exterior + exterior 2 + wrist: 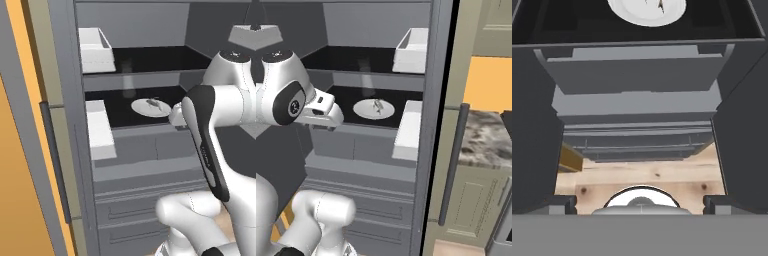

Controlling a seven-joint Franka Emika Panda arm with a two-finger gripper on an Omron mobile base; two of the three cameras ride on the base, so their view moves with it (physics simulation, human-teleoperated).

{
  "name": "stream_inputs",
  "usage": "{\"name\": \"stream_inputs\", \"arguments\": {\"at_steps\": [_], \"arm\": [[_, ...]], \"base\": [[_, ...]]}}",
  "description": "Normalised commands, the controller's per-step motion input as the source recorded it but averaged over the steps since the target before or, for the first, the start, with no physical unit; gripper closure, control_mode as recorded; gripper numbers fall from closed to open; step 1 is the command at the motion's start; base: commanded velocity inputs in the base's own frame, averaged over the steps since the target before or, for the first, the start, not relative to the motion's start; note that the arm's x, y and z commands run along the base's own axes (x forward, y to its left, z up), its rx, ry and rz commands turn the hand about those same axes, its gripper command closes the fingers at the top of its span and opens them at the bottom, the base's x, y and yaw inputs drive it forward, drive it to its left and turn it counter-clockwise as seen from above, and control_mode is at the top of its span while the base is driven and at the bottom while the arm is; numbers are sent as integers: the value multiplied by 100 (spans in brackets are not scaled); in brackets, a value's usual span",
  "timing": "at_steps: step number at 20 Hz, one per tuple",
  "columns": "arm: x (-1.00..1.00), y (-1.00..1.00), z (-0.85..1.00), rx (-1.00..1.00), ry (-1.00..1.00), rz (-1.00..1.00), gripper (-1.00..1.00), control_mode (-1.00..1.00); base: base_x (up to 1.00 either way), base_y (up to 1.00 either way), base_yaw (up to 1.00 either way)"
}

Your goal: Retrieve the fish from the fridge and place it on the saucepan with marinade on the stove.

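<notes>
The fridge (140,165) (356,150) stands open. On its lower black shelf lies a round white plate (161,112) (363,111) (632,15), and the small pale fish (152,103) (377,105) (660,4) rests on it. My gripper (177,116) (326,119) (640,204) hangs just in front of that shelf's edge, right of the plate in the left base view and short of it. It points downward with its fingertips (562,204) spread wide and open, nothing between them. The saucepan, marinade and stove are out of view.
White door bins (95,50) (100,129) (412,44) (406,130) flank the shelves. Grey drawers (130,210) (637,75) sit below the plate shelf, above a wooden floor (657,175). A long dark handle (453,160) and a marble counter (486,140) lie to the right.
</notes>
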Motion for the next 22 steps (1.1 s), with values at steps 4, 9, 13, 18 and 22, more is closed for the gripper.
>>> {"name": "stream_inputs", "arguments": {"at_steps": [4,9,13,18,22], "arm": [[0,0,0,0,0,0,-100,100],[0,0,0,0,0,0,-100,100],[0,0,0,0,0,0,-100,100],[0,0,0,0,0,0,-100,100],[0,0,0,0,0,0,-100,100]], "base": [[54,-1,0],[41,-1,0],[45,0,0],[46,0,0],[41,0,0]]}}
